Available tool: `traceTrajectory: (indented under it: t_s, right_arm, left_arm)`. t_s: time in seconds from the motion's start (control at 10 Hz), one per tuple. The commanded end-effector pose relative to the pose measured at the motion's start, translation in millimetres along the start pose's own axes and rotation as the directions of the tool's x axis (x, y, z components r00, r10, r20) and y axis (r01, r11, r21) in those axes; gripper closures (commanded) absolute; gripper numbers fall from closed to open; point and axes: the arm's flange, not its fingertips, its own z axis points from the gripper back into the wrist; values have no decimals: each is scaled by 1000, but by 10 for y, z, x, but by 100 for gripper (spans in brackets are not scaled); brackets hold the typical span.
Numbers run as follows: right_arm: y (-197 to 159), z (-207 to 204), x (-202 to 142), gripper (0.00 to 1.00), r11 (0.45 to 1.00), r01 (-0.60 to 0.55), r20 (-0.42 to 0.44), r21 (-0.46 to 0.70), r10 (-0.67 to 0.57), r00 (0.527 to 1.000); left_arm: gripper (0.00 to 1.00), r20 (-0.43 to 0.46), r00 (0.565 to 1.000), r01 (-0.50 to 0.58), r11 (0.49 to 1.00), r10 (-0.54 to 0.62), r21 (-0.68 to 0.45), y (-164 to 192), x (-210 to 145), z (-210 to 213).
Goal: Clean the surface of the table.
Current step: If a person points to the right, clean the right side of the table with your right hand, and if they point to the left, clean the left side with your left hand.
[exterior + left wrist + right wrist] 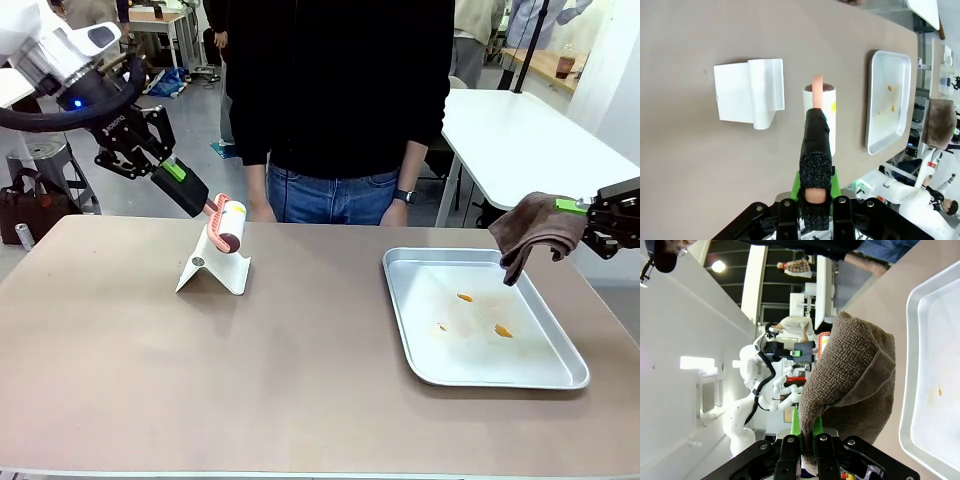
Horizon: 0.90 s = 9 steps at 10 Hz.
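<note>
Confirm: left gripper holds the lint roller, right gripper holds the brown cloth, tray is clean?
Wrong on the tray: orange crumbs lie in it, as the front view shows. The left gripper does hold the lint roller, and the right gripper the brown cloth.

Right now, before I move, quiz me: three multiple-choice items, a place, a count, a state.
1. The brown cloth is: A. hanging from the right tool, near the tray; B. flat in the tray; C. under the tray.
2. Orange bits in the tray: A. none; B. three; C. nine.
3. The left tool is: A. open, empty; B. shut on the lint roller's handle; C. shut on the cloth.
1A, it dangles midair; 2B, three specks show; 3B, it clamps the pink handle.
</note>
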Motion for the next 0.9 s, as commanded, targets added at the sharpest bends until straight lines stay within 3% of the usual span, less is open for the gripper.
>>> traceTrajectory:
  t_s: [0.0, 0.3, 0.4, 0.8]
  right_arm:
    - [29, 14, -11, 91, 1000, -1, -9, 5, 1, 1000]
    - [29, 14, -11, 91, 1000, -1, -9, 5, 1, 1000]
    - [29, 14, -11, 91, 1000, -1, -9, 5, 1, 1000]
    - [29, 14, -11, 91, 1000, -1, -9, 5, 1, 1000]
  left_arm:
    - [77, -1, 1000, 14, 1000, -14, -6, 16, -55, 70]
    - [77, 46, 997, -67, 998, 66, 20, 8, 87, -138]
    - [77, 9, 998, -56, 998, 56, 35, 14, 118, -201]
    - [77, 9, 1000, -5, 992, 4, 125, 104, 277, -433]
